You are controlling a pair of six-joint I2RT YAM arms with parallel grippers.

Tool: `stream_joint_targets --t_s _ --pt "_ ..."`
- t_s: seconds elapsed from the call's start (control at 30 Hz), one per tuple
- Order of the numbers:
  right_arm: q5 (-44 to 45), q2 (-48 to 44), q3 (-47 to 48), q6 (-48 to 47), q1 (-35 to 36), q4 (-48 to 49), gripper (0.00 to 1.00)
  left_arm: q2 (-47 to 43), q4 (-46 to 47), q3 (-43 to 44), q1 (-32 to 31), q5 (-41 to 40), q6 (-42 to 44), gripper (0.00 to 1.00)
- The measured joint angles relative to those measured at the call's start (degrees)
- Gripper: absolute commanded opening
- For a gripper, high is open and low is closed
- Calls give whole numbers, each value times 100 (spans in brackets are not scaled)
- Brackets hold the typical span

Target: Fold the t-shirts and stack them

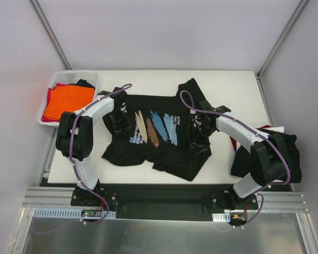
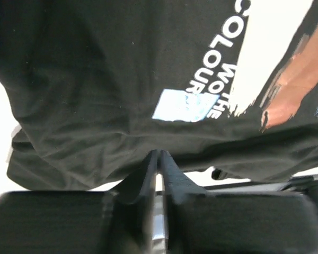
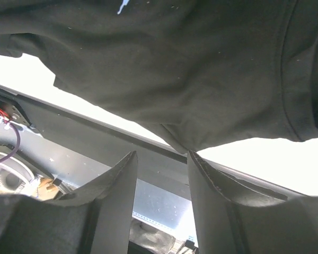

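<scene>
The black tee (image 1: 153, 132) with the blue, tan and brown brush-stroke print is lying rumpled in the middle of the smooth white counter (image 1: 228, 84), soft cloth with the hem bunched into folds. Left end effector (image 2: 159, 156) is clenched, tips together right at a fold of its edge; can't tell if cloth is actually pinched. Right end effector (image 3: 161, 159) is released, jaws apart, and a pointy cloth corner lies below the fingertips. An orange shirt (image 1: 69, 100) sits in the white plastic lattice basket (image 1: 49, 89) on the left. A dark heap of shirts (image 1: 292, 151) droops off the right edge.
</scene>
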Motion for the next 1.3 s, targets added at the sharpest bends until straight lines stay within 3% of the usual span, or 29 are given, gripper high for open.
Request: stream_joint_targets --t_s 0.03,0.13,0.17,0.2,0.4,0.57,0.73,1.13,1.3 --pt "17 0 0 -7 0 0 48 -33 37 -66 -2 -11 -22 36" --pt "61 0 0 -33 0 -7 48 -190 -46 -302 -4 -129 -68 71" --pt "72 0 0 -37 0 -7 48 -278 -164 -350 -9 -271 -87 92" --pt "79 0 -2 -42 0 -7 48 -378 -293 -365 -13 -404 -90 99" --pt "90 4 -28 -94 0 -4 47 -1386 -789 -431 -11 -1080 -203 97" --pt "90 96 -26 -170 11 -4 47 -2017 -896 -1099 -13 -1362 -433 95" --pt "96 177 15 -269 20 -63 47 -2037 -944 -1482 -4 -1567 -614 88" --pt "330 199 232 -474 24 -463 47 -1388 -457 -1591 44 -2037 -767 93" --pt "409 199 330 -542 24 -662 47 -1534 -225 -1884 317 -2173 -903 91"
